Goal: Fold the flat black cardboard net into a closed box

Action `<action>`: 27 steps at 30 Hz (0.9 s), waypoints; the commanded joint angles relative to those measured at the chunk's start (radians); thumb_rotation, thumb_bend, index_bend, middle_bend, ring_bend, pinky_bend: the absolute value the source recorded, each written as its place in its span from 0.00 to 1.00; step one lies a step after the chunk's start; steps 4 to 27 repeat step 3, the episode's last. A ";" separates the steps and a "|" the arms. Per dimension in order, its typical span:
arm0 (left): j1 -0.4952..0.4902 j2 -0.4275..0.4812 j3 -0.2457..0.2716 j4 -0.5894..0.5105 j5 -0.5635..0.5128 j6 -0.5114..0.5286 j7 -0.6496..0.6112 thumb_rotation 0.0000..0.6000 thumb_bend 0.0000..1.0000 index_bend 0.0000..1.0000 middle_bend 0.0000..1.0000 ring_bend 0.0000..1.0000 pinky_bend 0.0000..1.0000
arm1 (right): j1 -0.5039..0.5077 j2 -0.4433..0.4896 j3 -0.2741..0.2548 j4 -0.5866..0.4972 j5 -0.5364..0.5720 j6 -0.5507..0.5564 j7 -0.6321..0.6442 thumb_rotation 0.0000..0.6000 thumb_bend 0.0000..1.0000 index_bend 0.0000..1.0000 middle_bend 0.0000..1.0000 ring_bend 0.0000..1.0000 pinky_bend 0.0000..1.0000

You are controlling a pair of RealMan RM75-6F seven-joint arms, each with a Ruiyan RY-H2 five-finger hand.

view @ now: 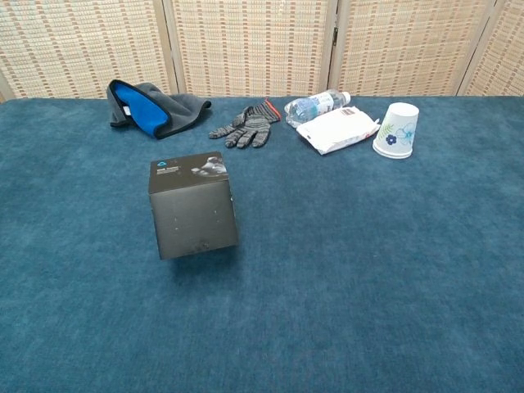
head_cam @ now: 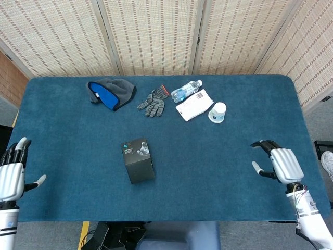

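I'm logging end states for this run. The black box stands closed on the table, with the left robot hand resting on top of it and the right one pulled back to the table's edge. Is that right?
Not quite. The left robot hand is not on the black box; the head view shows it pulled back at the table's left edge, open. The right robot hand is back near the right edge, and the box stands closed.

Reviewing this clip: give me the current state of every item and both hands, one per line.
Black box: folded shut, standing free on the table.
Paper cup: upside down.
Water bottle: lying on its side.
White packet: lying flat.
Grey glove: lying flat.
Grey and blue hat: crumpled, blue lining showing.
Left hand: open, empty, at the table's edge.
Right hand: open, empty.
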 commanded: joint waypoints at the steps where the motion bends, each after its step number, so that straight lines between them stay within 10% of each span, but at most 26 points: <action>1: 0.032 -0.010 0.018 -0.002 0.027 0.041 0.048 1.00 0.02 0.00 0.00 0.00 0.12 | -0.033 0.001 -0.004 0.004 -0.018 0.043 0.005 1.00 0.33 0.28 0.33 0.29 0.47; 27: 0.045 -0.015 0.022 -0.010 0.043 0.060 0.072 1.00 0.02 0.00 0.00 0.00 0.12 | -0.050 0.004 -0.005 0.004 -0.029 0.068 -0.001 1.00 0.33 0.28 0.33 0.29 0.47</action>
